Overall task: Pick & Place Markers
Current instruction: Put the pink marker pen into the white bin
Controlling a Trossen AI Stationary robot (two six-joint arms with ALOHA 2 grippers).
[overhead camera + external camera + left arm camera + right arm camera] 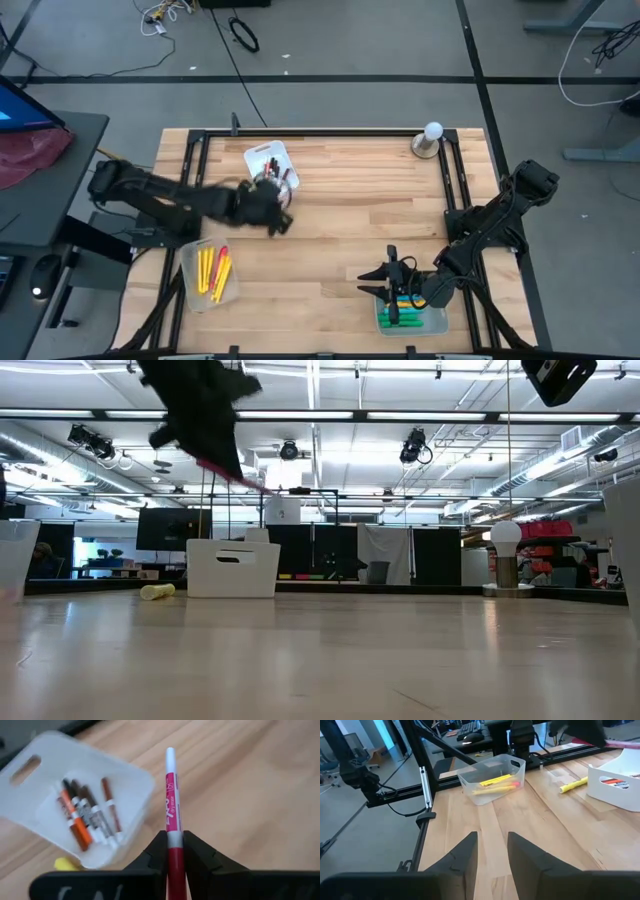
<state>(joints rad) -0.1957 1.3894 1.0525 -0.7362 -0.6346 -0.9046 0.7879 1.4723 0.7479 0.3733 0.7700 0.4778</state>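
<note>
Pale wooden planks of the counter (340, 220) fill the near foreground of the low view, smooth and striped lengthwise, framed by a black metal rail along the edges. Wide bare wood lies across the middle, between the 2 arms.

Over the counter's left-centre, the left gripper (174, 851) has its dark jaws closed on a slim pink-and-white dry-erase marker (170, 800), which sticks straight out past the fingertips. In the low view this marker (232, 473) hangs high above the wood, tilted.

Just beside that gripper sits a white rectangular plastic tray (271, 164) with rounded corners and a slot handle; it holds several slim markers with orange, brown and dark barrels (87, 817). A loose yellow marker (574, 784) lies on the wood near it.

At the left front edge, a clear plastic tray (208, 274) holds yellow and red markers (213, 270).

The right gripper (491, 851) is at the right front, its jaws parted and empty, above a clear tray of green, blue and orange markers (412, 318).
</note>
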